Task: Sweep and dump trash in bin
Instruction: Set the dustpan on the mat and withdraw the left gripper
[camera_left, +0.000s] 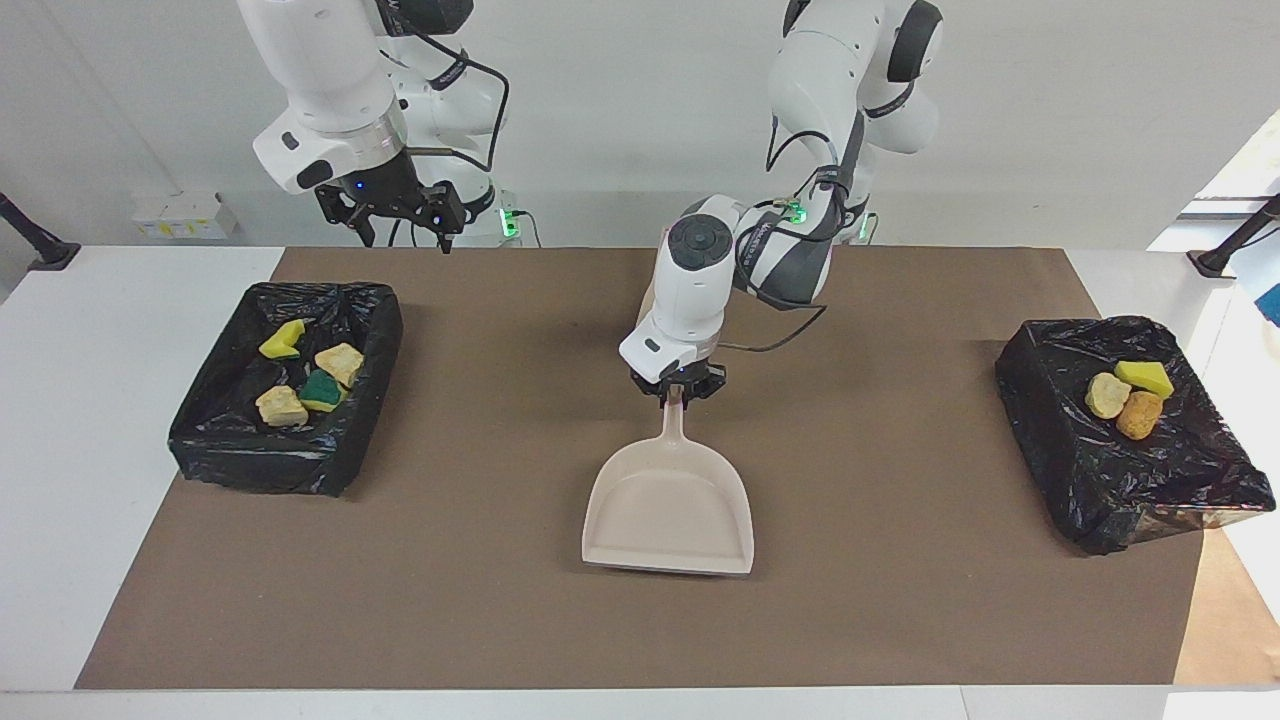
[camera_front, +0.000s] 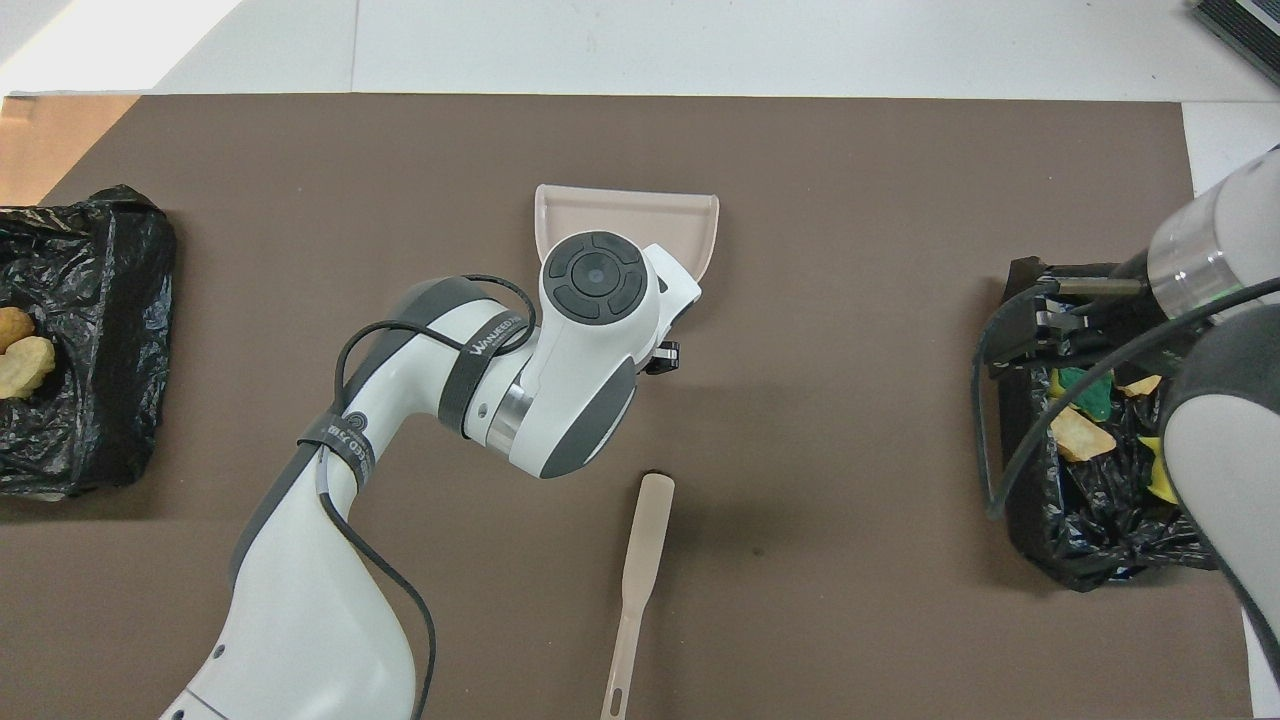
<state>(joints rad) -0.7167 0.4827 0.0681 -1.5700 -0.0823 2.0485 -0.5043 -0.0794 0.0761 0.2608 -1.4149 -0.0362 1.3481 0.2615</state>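
The left tool pinches the slim handle of a smooth beige plastic dustpan, its flat pan resting mid-table on brown paper. The right tool, spread, hangs over the table's edge by a crinkled black-lined bin holding four spongy scraps. Three lumpy scraps sit in the other bin.

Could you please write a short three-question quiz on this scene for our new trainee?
1. True or false: the dustpan has trash in it.
2. How many scraps lie in the bin at the right arm's end? A) two B) four C) seven
3. Fill in: the left gripper is at the dustpan's ____.

Key: 1 false, the pan is bare. 2 B; the other bin holds three. 3 handle. The right gripper waits open above the table edge; the brush lies untouched.
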